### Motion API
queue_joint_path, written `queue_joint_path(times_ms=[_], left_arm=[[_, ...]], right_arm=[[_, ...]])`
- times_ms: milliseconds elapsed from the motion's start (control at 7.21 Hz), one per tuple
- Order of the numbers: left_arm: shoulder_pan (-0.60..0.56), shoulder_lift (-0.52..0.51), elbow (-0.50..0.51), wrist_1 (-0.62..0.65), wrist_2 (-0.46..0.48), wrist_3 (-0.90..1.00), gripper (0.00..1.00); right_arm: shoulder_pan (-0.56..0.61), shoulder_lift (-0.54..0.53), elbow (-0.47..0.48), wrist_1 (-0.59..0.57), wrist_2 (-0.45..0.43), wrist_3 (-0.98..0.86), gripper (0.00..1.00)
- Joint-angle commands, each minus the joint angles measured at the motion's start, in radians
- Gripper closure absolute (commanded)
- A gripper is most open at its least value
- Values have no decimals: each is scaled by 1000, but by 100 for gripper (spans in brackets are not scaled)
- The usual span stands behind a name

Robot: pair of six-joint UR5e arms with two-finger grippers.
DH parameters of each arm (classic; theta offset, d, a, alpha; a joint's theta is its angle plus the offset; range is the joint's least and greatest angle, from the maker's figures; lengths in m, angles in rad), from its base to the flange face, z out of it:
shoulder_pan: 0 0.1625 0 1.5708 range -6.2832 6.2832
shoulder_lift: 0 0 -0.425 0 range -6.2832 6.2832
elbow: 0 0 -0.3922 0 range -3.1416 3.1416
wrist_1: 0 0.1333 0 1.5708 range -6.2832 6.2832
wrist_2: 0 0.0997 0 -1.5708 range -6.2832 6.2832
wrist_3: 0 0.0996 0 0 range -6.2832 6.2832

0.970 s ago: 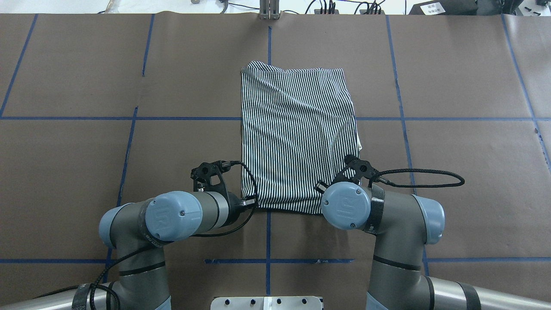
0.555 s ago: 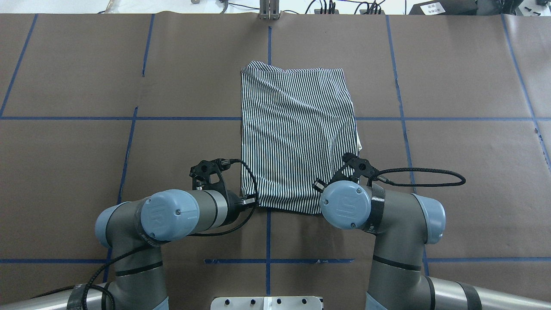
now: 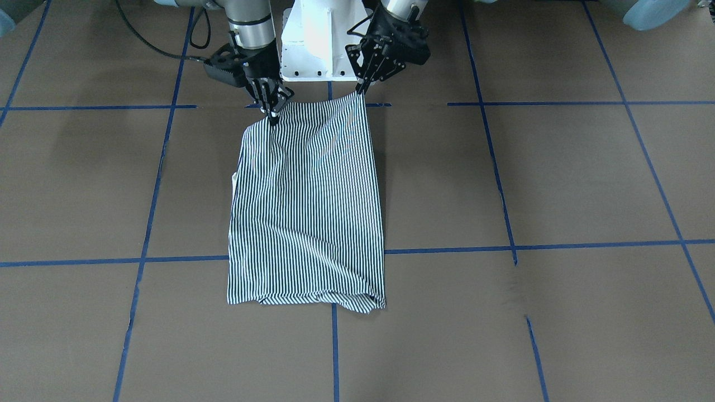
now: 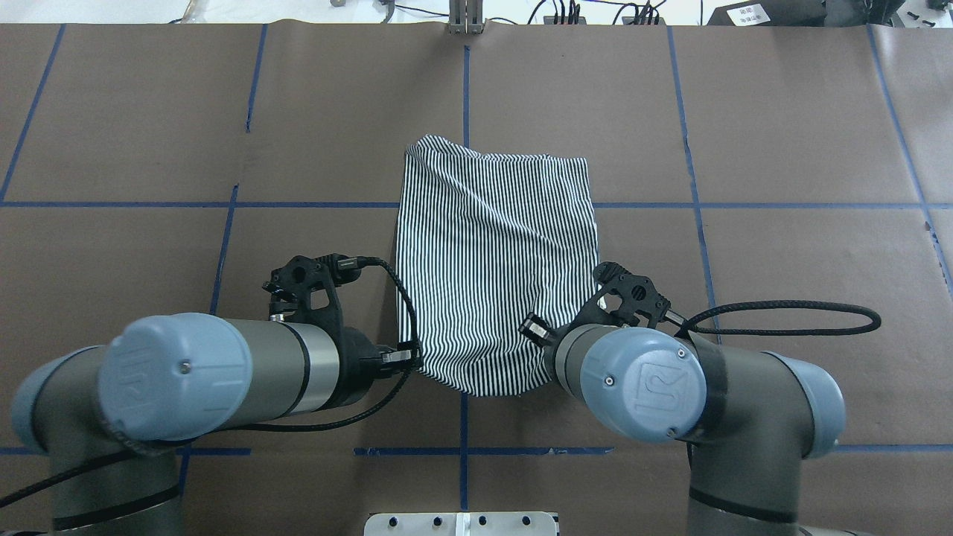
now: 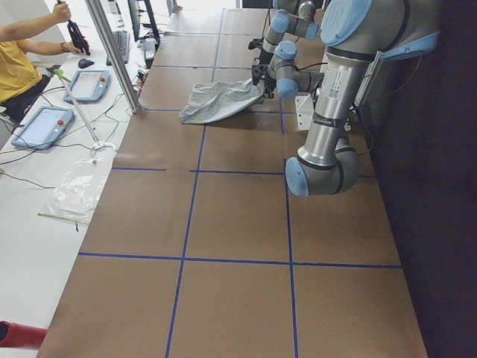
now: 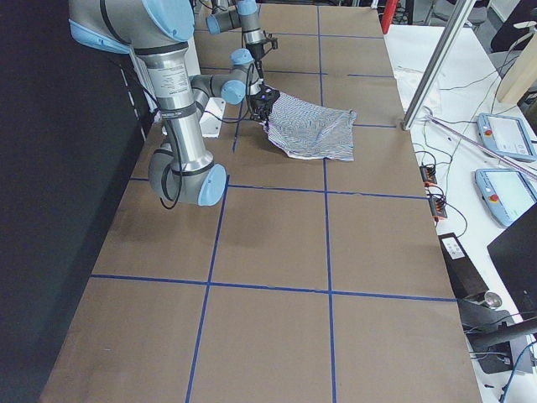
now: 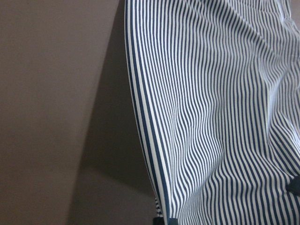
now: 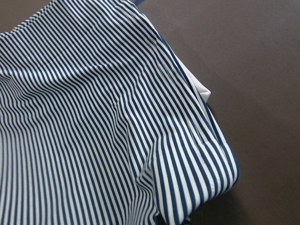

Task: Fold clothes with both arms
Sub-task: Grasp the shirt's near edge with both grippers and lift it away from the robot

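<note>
Black left gripper (image 3: 360, 91) and right gripper (image 3: 273, 115) each pinch a corner of the navy-and-white striped polo shirt (image 3: 307, 206) — white pedestal base (image 3: 313, 47) just behind.

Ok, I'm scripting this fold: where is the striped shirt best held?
Likely the navy-and-white striped cloth shirt by its two robot-side corners, from the robot's side, one per hand: left hand, right hand. That edge is straight, and the far end lies flat.

Left arm (image 4: 223, 376) and right arm (image 4: 655, 380) elbows out, wrists angled inward; left pincer (image 3: 360, 89) and right pincer (image 3: 273, 115) point down, each clamped on polo shirt (image 3: 307, 206) near corner
</note>
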Motion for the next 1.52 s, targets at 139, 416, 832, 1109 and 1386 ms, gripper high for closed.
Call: queue_joint_path(times_ms=[139,416,832,1109,1386], left_arm=[[9,-9,-204,287,-40,-1,100],[-37,-37,-20,171,-35,46,100],[-189,-78,66,146,-43,172,100],[-191,-87,185,37,-39,172,100],[-204,-89,317,-90,-35,172,100]], right_arm=[[-123,6,213,-204,-36,66,100],[-110,13,78,-126,-85,41,100],[57,114,-55,-104,-77,-74,100],[119,158,-251,56,-77,-90,100],[153,167,-422,228,-77,-136,100]])
